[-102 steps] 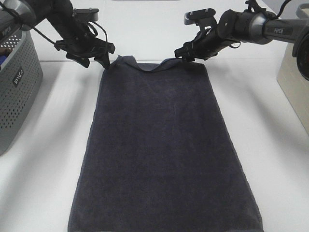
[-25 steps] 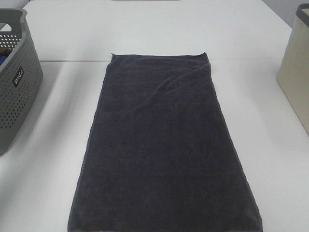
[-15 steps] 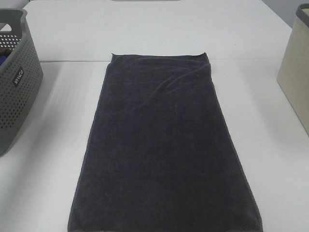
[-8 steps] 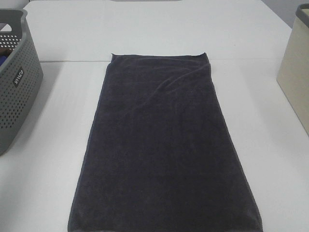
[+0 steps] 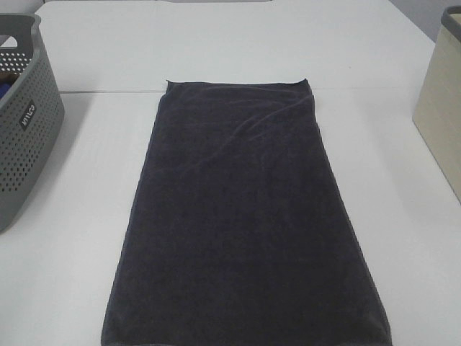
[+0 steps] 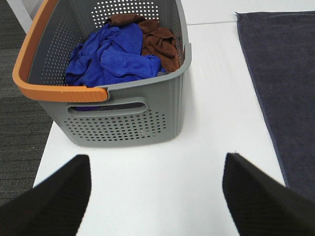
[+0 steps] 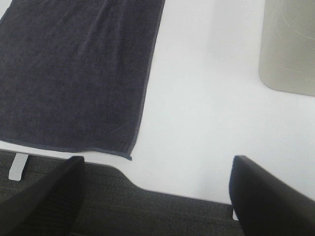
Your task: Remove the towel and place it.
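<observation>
My left gripper point(image 6: 157, 189): jaws spread wide, holding nothing, above the white table point(image 5: 79, 216) | my right gripper point(image 7: 157, 189): likewise wide, empty, over the table's near edge | dark towel point(image 5: 241, 216): flat, lengthwise mid-table | grey perforated basket point(image 5: 25, 122) with blue and brown cloths left, beige bin point(image 5: 441, 108) right.

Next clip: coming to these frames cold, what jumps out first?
The dark towel dominates, spread flat lengthwise down the middle of the white table. On the table's left stands a grey perforated basket with an orange rim, holding crumpled blue cloth and brown cloth; a beige bin stands at the right edge. Neither tool touches anything: left tool and right tool both gape open over bare surface.
</observation>
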You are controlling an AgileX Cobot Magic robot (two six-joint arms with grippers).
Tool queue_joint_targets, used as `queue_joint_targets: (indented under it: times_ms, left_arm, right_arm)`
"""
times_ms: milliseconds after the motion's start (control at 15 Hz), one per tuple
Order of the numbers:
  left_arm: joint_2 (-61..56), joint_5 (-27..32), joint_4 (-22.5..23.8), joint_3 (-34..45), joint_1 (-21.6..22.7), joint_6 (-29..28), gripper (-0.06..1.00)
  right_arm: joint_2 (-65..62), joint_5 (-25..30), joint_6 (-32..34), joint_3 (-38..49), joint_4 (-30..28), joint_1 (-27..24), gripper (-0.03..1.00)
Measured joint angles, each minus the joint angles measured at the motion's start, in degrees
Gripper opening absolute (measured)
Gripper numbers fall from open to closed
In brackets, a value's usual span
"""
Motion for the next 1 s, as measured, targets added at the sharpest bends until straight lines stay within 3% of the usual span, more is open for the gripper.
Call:
queue_joint_targets:
  times_ms: [267, 400, 533, 1000]
  left_arm:
    - [-10.8, -0.2, 0.3, 8.1, 0.0, 0.0, 0.71]
    - [-12.7, -3.2, 0.1, 12.1, 0.0, 0.1, 0.71]
    - [-12.7, -4.4, -0.8, 13.5, 0.0, 0.9, 0.71]
    - [-12.7, -4.6, -1.1, 14.2, 0.0, 1.4, 0.71]
  right_arm:
    - [-11.9, -4.4, -1.2, 4.3, -1.1, 0.0, 0.76]
    - [-13.7, -6.0, -4.1, 4.6, -1.5, 0.0, 0.76]
    - [-13.7, -6.9, -7.3, 5.9, -1.7, 0.0, 0.76]
    - [-13.7, -7.4, -5.6, 6.1, -1.6, 0.0, 0.76]
